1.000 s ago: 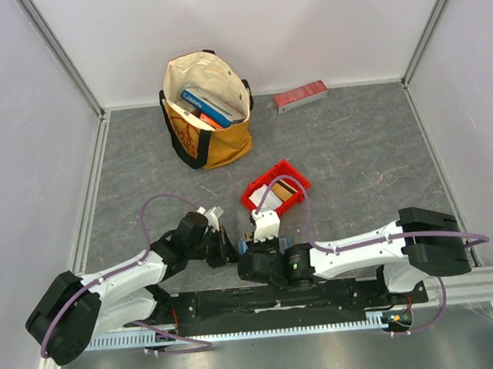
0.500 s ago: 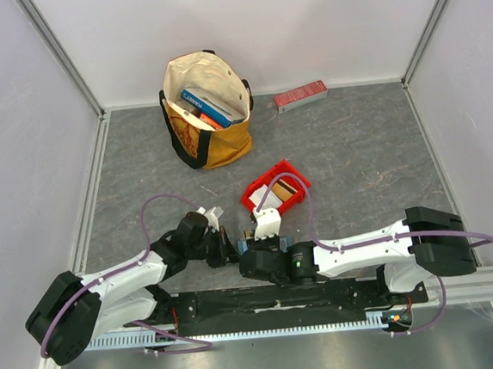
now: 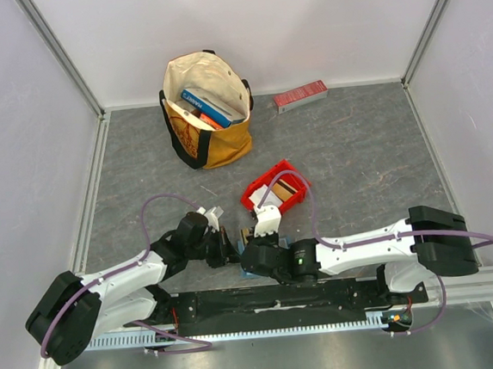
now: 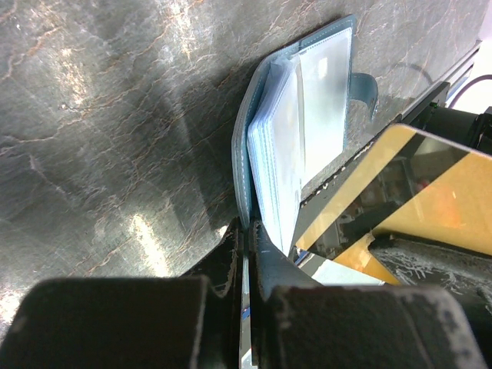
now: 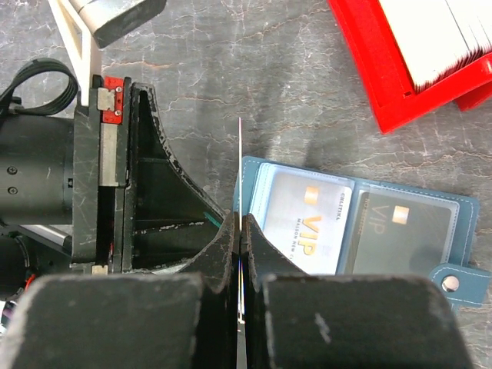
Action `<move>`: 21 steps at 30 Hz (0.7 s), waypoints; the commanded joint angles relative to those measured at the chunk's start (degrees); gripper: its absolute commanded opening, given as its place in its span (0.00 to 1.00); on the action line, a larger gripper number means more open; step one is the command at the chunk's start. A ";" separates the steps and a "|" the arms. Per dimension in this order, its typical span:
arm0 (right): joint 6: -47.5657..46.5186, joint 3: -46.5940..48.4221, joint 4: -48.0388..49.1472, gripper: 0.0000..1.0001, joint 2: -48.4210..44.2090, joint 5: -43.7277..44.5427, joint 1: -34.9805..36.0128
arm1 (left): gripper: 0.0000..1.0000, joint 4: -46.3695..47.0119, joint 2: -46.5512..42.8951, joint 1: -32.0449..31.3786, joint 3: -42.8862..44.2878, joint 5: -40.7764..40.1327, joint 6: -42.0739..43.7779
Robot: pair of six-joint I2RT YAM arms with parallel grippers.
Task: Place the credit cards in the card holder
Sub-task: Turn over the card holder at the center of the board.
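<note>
Insertion looks like the step in hand: the right gripper (image 5: 240,227) is clenched on one tan credit card (image 4: 461,204), pinched flat-face between the pads near one end so that the rest juts out free, edge-on at the left edge of the card holder (image 5: 350,223). The card holder lies open on the grey table (image 5: 254,69) at the near middle, between the two arms and just near of the red bin (image 5: 365,61), in which white cards (image 5: 450,38) stand on edge. The left gripper (image 4: 247,234) is clamped shut on the left rim of the holder's teal cover, and the clear sleeves (image 4: 280,146) fan up beside it; two sleeves already show cards with VIP lettering, and the closure tab (image 5: 453,283) hangs off the right end. Whether the held card's tip has entered a sleeve I cannot tell. By my judgement the card is light, stiff and slick, so it may pivot or slip in the pads if it jams; a grip well back on its flat faces suits it. The holder is light and floppy and would slide or fold if pushed, so it is best held on the cover rim, away from the sleeve mouths. The thin sleeves will likely cling shut.
</note>
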 commanded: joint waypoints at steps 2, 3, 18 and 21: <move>0.65 -1.53 2.33 0.00 -1.34 0.54 -1.11 | 0.02 1.22 -0.37 -0.21 -0.28 0.62 -0.52; 0.65 -1.62 2.16 0.00 -1.16 0.63 -1.20 | 0.02 1.22 -0.28 -0.38 -0.19 0.80 -0.52; 0.21 -1.35 3.65 0.00 1.30 -1.30 -1.55 | 0.02 1.22 0.07 -0.21 0.07 0.71 -0.44; 0.47 -1.36 3.56 0.00 1.91 -1.48 -1.55 | 0.02 1.31 0.16 -0.21 0.07 0.71 -0.43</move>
